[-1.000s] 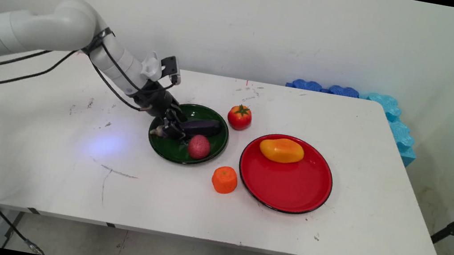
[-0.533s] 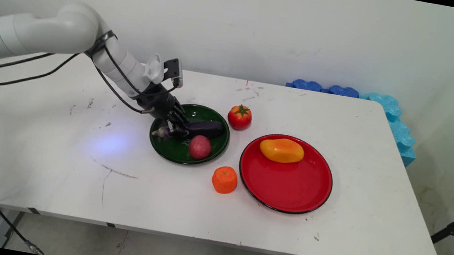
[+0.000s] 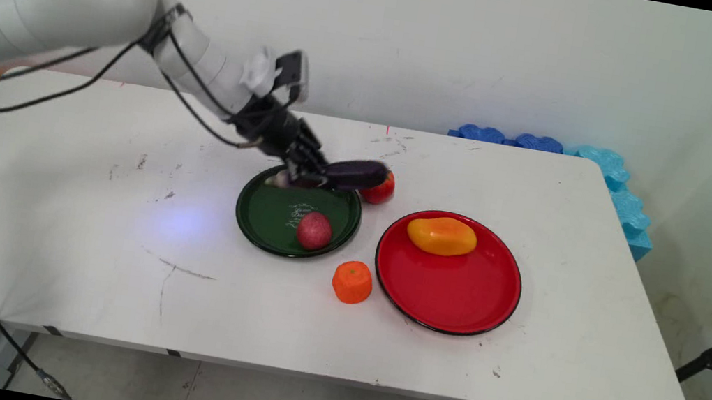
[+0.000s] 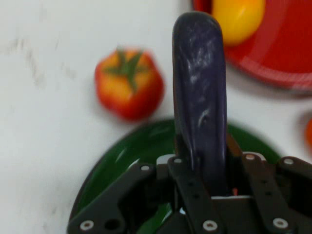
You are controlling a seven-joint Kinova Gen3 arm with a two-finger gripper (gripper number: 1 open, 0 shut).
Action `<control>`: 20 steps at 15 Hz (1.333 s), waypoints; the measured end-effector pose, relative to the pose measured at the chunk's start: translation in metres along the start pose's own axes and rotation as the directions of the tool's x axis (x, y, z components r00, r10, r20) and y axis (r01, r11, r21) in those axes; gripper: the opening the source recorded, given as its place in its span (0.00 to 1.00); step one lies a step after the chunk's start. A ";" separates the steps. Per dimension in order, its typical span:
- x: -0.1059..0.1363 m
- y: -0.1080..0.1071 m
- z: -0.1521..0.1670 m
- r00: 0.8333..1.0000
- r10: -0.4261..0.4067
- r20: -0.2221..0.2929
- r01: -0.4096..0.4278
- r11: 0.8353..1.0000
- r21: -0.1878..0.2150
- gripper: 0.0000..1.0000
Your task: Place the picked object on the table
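A black gripper (image 3: pixel 307 175) holds a dark purple eggplant (image 3: pixel 354 173) in the air above the far rim of a green plate (image 3: pixel 269 215), near the table's middle. To carry it well, the arm probably needs to stay level and high enough to clear the tomato (image 3: pixel 382 191) just beyond. The fingers are closed narrowly around the eggplant's stem end, and its long body sticks out ahead. A reddish round fruit (image 3: pixel 313 230) lies on the green plate.
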 end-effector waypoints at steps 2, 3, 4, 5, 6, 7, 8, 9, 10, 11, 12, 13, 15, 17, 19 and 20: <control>0.026 0.014 -0.016 0.999 -0.001 -0.044 0.000 1.000 -0.022 0.00; 0.039 0.025 -0.023 0.998 -0.003 -0.063 0.000 0.999 -0.041 0.00; 0.050 0.036 -0.030 0.997 -0.002 -0.079 -0.003 0.998 -0.060 0.00; 0.058 0.046 -0.036 0.996 0.001 -0.090 -0.008 0.997 -0.078 0.00; 0.065 0.059 -0.041 0.995 0.005 -0.099 -0.015 0.995 -0.100 0.00; 0.070 0.070 -0.045 0.995 0.010 -0.104 -0.022 0.993 -0.118 0.00; 0.074 0.082 -0.048 0.994 0.014 -0.105 -0.029 0.990 -0.140 0.00; 0.075 0.094 -0.051 0.994 0.023 -0.105 -0.039 0.986 -0.161 0.00; 0.076 0.104 -0.052 0.994 0.032 -0.102 -0.050 0.983 -0.178 0.00; 0.076 0.110 -0.052 0.994 0.038 -0.100 -0.056 0.980 -0.189 0.00; 0.074 0.119 -0.052 0.994 0.046 -0.096 -0.065 0.976 -0.205 0.00; 0.073 0.125 -0.051 0.994 0.052 -0.093 -0.071 0.974 -0.216 0.00; 0.069 0.139 -0.048 0.994 0.067 -0.085 -0.086 0.967 -0.240 0.00; 0.064 0.150 -0.042 0.994 0.083 -0.075 -0.100 0.961 -0.258 0.00; 0.055 0.160 -0.032 0.993 0.104 -0.059 -0.117 0.954 -0.276 0.00; 0.052 0.163 -0.028 0.992 0.110 -0.055 -0.121 0.952 -0.280 0.00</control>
